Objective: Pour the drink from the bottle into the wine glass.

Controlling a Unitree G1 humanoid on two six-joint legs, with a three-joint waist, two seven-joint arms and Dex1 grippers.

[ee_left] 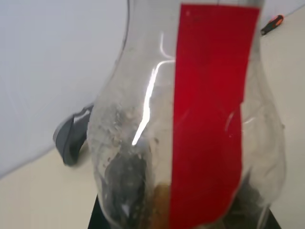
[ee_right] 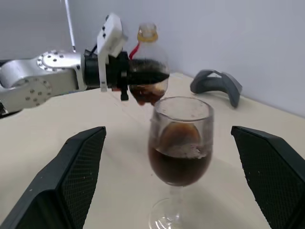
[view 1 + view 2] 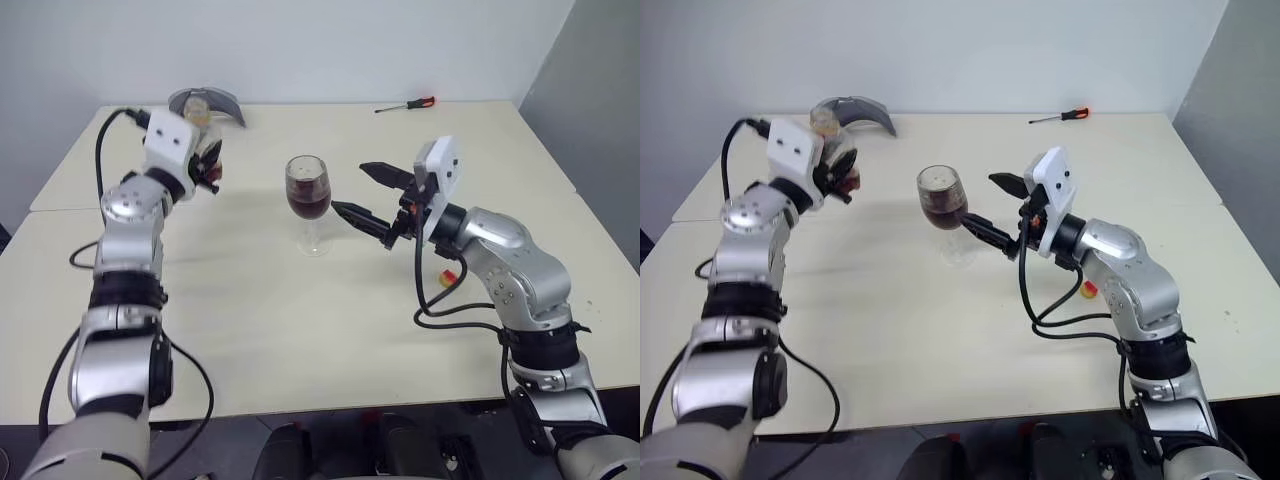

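The wine glass (image 3: 307,192) stands upright at the middle of the table, its bowl about half full of the dark brown drink (image 2: 179,164). My left gripper (image 3: 208,166) is shut on the bottle (image 2: 148,93) and holds it upright above the table, to the left of the glass and apart from it. A little dark liquid sits in the bottle's bulbous bottom, and its red label (image 1: 209,119) faces the left wrist camera. My right gripper (image 3: 362,195) is open just to the right of the glass, its black fingers (image 2: 71,176) spread wide on either side without touching it.
A grey curved object (image 3: 218,101) lies at the back left of the table, just behind the bottle. A screwdriver with a red handle (image 3: 406,104) lies at the back right. A small red and yellow piece (image 3: 449,277) rests on the table under my right forearm.
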